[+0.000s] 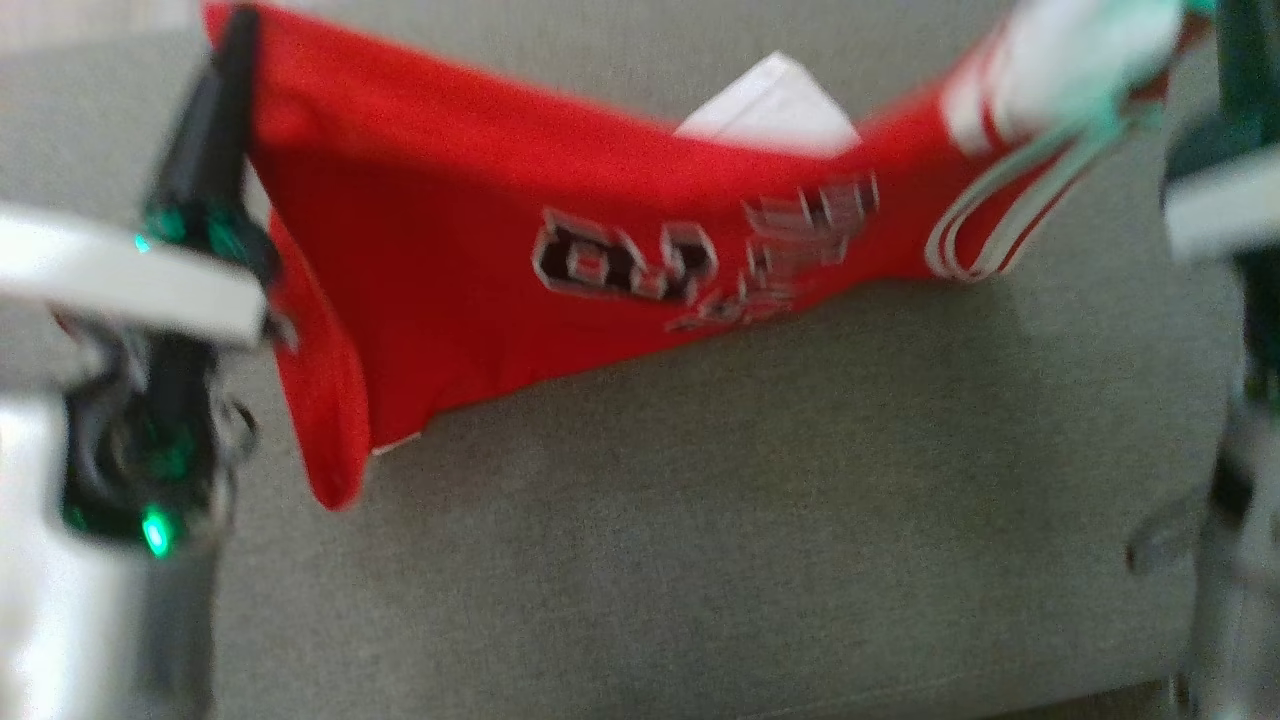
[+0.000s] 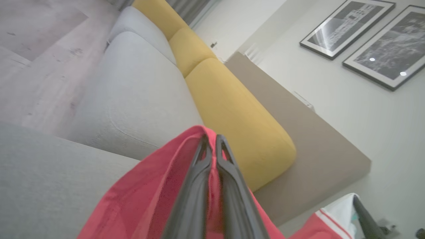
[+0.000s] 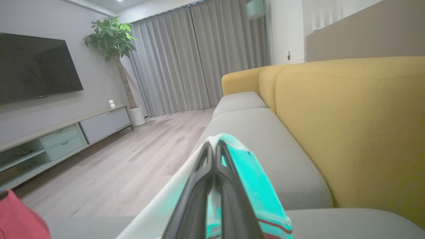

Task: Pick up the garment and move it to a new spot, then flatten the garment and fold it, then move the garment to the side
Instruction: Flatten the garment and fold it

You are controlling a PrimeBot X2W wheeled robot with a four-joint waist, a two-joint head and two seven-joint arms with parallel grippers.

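Note:
The garment (image 1: 450,260) is a red shirt with a dark and white print and white trim, held up stretched above the grey sofa seat (image 1: 750,540). My left gripper (image 1: 235,40) is shut on its red corner at the upper left of the head view; in the left wrist view the dark fingers (image 2: 199,172) pinch red cloth (image 2: 142,199). My right gripper (image 3: 214,146) is shut on the white edge (image 3: 252,179) of the garment. In the head view that end (image 1: 1060,60) sits blurred at the upper right.
Yellow back cushions (image 3: 348,126) run along the sofa behind the grey seat (image 3: 252,129). Wooden floor (image 3: 132,159), a TV cabinet (image 3: 66,136), a potted plant (image 3: 113,39) and curtains lie beyond. Framed pictures (image 2: 348,26) hang on the wall.

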